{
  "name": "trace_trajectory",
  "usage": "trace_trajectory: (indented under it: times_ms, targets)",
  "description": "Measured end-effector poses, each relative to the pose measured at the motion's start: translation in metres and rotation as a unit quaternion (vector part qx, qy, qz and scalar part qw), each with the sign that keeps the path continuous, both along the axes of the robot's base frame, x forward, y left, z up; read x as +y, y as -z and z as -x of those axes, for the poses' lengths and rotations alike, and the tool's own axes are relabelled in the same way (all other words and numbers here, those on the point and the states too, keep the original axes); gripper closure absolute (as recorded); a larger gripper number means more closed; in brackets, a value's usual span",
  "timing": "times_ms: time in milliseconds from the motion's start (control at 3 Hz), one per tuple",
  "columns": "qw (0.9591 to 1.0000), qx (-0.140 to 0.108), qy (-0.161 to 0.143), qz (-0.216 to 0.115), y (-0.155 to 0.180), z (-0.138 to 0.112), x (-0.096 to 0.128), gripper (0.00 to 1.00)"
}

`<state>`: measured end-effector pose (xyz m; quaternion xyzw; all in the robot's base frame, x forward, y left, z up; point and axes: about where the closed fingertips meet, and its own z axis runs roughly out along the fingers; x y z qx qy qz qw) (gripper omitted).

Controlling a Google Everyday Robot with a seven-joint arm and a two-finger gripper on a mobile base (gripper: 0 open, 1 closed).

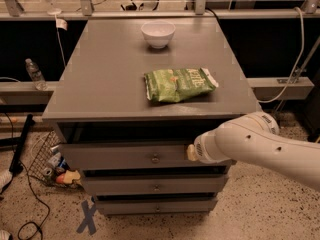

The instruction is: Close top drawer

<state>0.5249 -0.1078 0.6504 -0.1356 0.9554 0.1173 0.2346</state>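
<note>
**A:** Where might the robot come to grief here?

**B:** The top drawer (125,156) stands slightly out, with a dark gap under the surface (105,79). The pincer (191,153) sits at the front panel, right of the knob (155,158); whether it is spread or pressed together cannot be told. A push so far off-centre may skew the drawer until it binds, or the tip may slide down toward the middle drawer (120,186).

**A:** And a hard shove?

**B:** It could jolt the cabinet and shift the green chip bag (180,84) or the white bowl (158,33).

**A:** The room?

**B:** A speckled floor with a blue tape cross (88,217), a wire basket (45,159) of litter at left, and a water bottle (35,75) on a ledge.
</note>
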Motion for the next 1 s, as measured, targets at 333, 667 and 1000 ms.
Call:
trace_trajectory:
  times_ms: [333, 667, 1000]
  targets:
    - [0.9999, 0.009, -0.001, 0.005, 0.002, 0.002, -0.002, 1.00]
    - [0.9993, 0.033, 0.011, 0.016, 0.008, 0.015, -0.014, 1.00]
    - [0.9976, 0.057, 0.028, 0.028, 0.014, 0.027, -0.029, 1.00]
